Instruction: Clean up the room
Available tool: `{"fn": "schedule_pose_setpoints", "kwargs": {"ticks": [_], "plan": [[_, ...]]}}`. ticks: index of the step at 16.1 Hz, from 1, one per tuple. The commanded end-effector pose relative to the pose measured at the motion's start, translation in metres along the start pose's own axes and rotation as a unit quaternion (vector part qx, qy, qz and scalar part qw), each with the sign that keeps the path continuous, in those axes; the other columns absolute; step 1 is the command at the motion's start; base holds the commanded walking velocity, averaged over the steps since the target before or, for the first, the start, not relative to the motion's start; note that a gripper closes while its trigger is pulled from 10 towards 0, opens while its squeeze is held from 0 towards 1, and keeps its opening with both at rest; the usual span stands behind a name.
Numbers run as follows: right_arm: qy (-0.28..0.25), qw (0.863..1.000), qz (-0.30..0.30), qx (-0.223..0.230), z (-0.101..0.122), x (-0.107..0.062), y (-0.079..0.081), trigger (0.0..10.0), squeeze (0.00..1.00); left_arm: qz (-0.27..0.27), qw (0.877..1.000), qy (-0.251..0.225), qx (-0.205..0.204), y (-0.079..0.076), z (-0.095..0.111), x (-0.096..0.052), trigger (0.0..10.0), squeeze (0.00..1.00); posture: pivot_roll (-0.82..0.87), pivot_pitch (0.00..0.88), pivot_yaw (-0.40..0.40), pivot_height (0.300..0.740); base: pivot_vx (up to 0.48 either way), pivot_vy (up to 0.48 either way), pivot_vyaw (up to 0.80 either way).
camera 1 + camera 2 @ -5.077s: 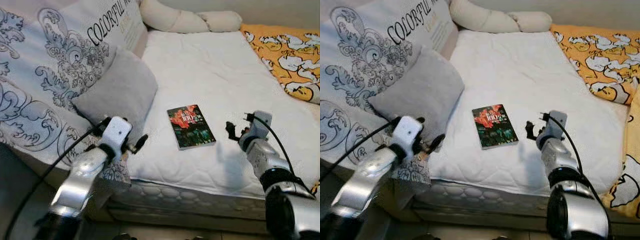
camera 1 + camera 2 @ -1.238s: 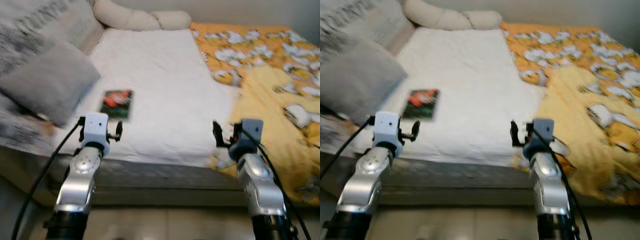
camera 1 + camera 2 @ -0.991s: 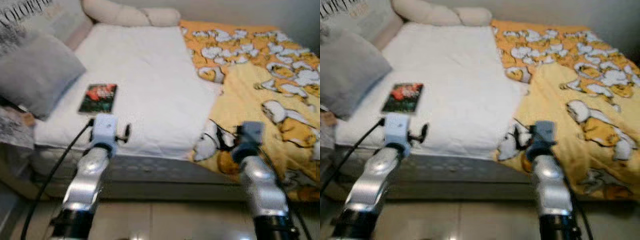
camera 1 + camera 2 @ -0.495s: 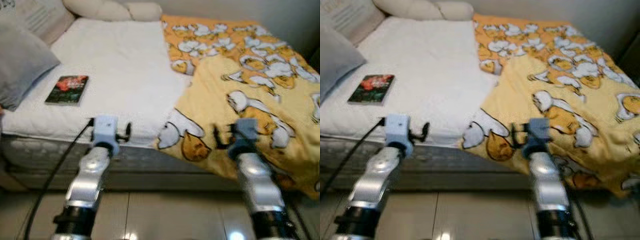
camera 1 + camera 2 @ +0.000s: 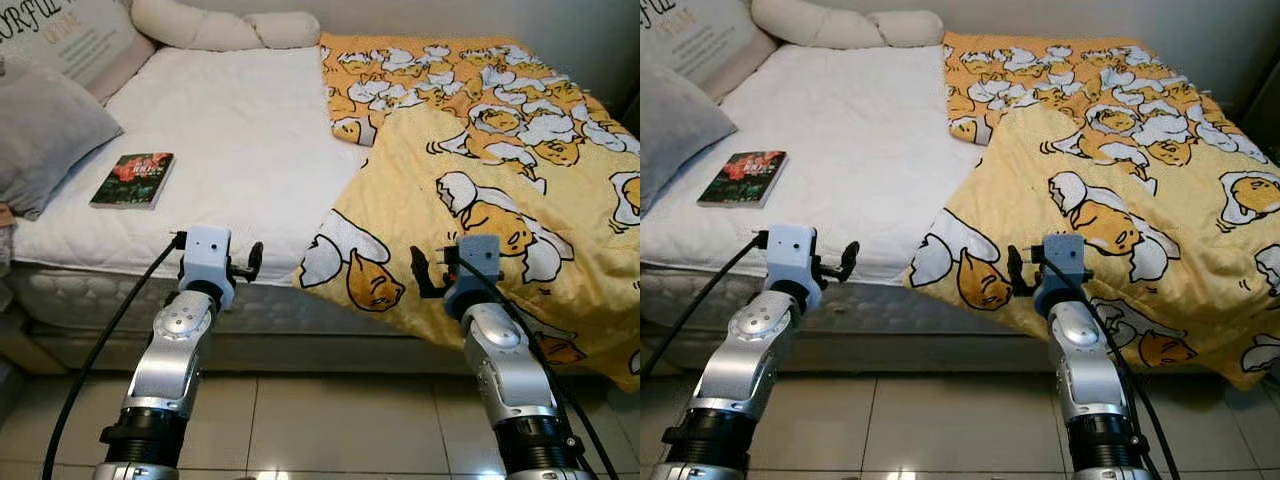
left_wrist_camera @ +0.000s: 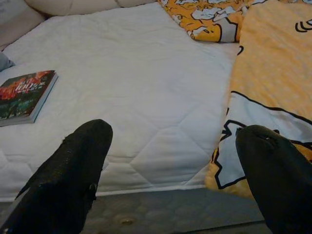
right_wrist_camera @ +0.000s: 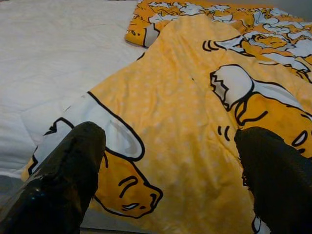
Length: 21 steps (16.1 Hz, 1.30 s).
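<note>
- Bedroom scene: a bed [image 5: 250,130] with a white quilted mattress cover stands before the robot, with pale floor tiles [image 5: 330,420] at its foot.
- Item 1: a yellow cartoon-print blanket [image 5: 500,170] lies rumpled across the right half of the bed, its lower edge hanging over the mattress side.
- Item 2: a book [image 5: 133,180] lies flat on the left part of the mattress, near a grey pillow [image 5: 50,135]. A printed cushion [image 5: 75,40] and a cream bolster [image 5: 225,25] sit at the head.
- Left gripper [image 5: 252,263]: raised level before the mattress edge, fingers [image 6: 73,170] spread wide and empty, well apart from the book.
- Right gripper [image 5: 422,272]: raised level just before the blanket's hanging edge, fingers [image 7: 68,170] spread wide, nothing held.
- Assessment: the step in hand appears to be straightening the blanket.
- Recommendation: take the hem with both grippers, 1 near the corner [image 5: 330,265] at the mattress edge and 1 further right, then draw it flat across the bed; a pinch on a single fold would likely bunch the cloth.
</note>
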State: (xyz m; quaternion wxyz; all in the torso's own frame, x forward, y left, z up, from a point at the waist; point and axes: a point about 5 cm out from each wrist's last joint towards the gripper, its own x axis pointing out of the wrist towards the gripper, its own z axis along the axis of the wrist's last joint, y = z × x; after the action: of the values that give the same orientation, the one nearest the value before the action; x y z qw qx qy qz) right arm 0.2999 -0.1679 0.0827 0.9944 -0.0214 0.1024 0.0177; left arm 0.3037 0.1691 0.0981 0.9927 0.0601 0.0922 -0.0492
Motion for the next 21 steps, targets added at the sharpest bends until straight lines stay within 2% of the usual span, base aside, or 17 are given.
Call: {"fn": "schedule_pose_setpoints", "kwargs": {"ticks": [1,3,8,21], "plan": [[-0.013,1.000,0.006,0.000,0.0076,0.0035,0.0026,10.0,0.00,-0.002,1.000,-0.009,0.000,0.0020,0.0055,0.0029,10.0,0.00,-0.05,0.000,0.012,0.740,0.322,0.000,0.00],[-0.013,1.000,0.011,-0.005,0.0083,0.0044,0.0033,10.0,0.00,-0.002,1.000,-0.009,-0.001,0.0030,0.0057,0.0034,10.0,0.00,-0.06,0.000,0.011,0.740,0.332,0.000,0.00],[-0.008,0.999,0.007,-0.031,0.0078,0.0061,0.0026,10.0,0.00,-0.001,1.000,-0.006,-0.002,0.0054,0.0059,0.0045,10.0,0.00,-0.05,0.000,0.006,0.740,0.335,0.000,0.74],[-0.009,0.999,0.000,-0.036,0.0084,0.0103,0.0043,10.0,0.00,-0.003,1.000,-0.003,0.008,0.0104,0.0075,0.0064,10.0,0.00,-0.04,0.000,0.014,0.740,0.318,0.000,0.00]]}}
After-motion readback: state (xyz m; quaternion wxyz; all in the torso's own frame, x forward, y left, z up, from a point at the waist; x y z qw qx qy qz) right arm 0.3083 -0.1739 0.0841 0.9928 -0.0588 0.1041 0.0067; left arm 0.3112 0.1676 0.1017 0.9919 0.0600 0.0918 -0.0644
